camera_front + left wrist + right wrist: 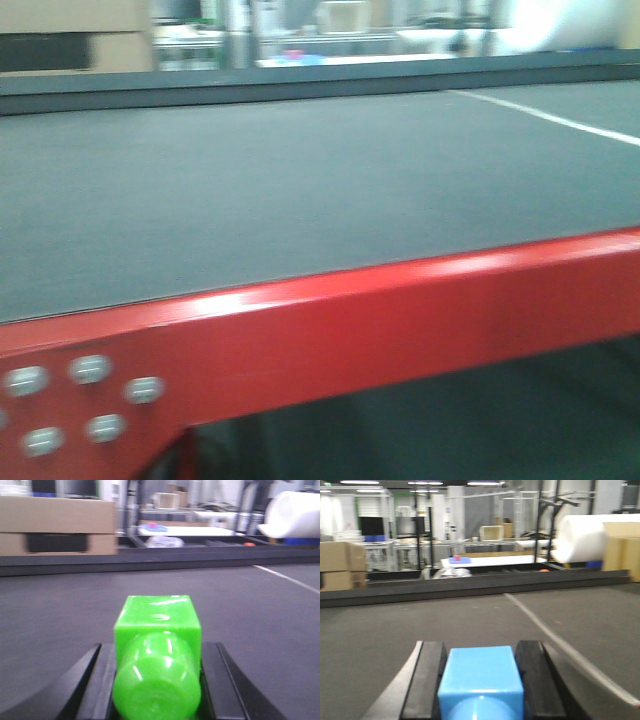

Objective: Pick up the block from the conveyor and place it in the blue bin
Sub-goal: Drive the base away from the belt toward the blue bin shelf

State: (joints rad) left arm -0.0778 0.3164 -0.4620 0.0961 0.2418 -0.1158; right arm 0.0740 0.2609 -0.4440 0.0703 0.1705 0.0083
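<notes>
Warehouse floor, wide conveyor, cardboard boxes, white wrap roll

No text is readable on the conveyor, green block, blue block or cardboard boxes.

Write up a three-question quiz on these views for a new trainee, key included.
1. What sits in the left claw? A a red ball, B a green block, C a yellow cup.
2. True or false: the right claw holds nothing.
3. Fill the gap: the dark grey belt lies on a ____ metal frame.

Key: 1 B. 2 False, it grips a blue block. 3 red.
</notes>
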